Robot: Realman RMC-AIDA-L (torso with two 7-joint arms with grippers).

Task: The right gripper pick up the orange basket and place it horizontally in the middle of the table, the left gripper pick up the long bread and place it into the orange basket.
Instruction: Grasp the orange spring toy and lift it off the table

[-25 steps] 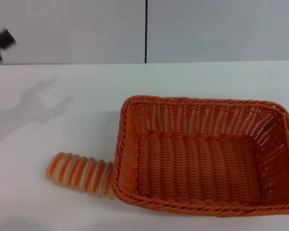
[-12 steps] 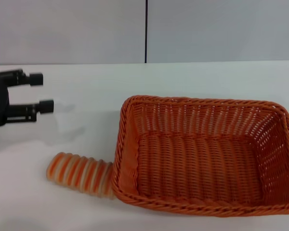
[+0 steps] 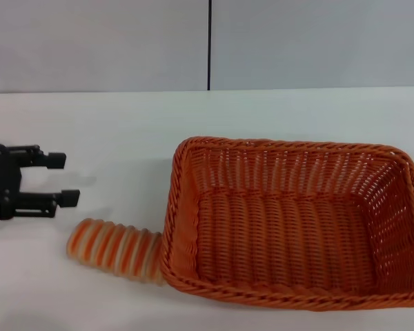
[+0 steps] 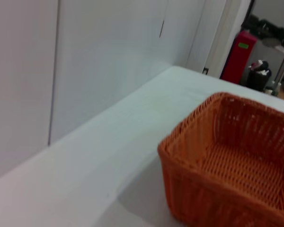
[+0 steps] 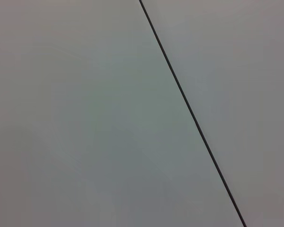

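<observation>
1. We see the left gripper (image 3: 61, 179) above the table (image 3: 110, 131), fingers spread apart, holding nothing.
2. The long bread (image 3: 116, 249) lies just below and right of it, one end touching the orange basket (image 3: 290, 221).
3. The basket sits right of centre.

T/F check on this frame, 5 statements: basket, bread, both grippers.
1. The long bread lies inside the orange basket. False: it lies on the table, against the basket's outer left wall.
2. The left gripper is open. True.
3. The left gripper grips the bread. False: it hangs above and left of the bread, holding nothing.
4. The basket is empty. True.
5. The right gripper holds the basket's rim. False: the right gripper is away from the basket.
</observation>
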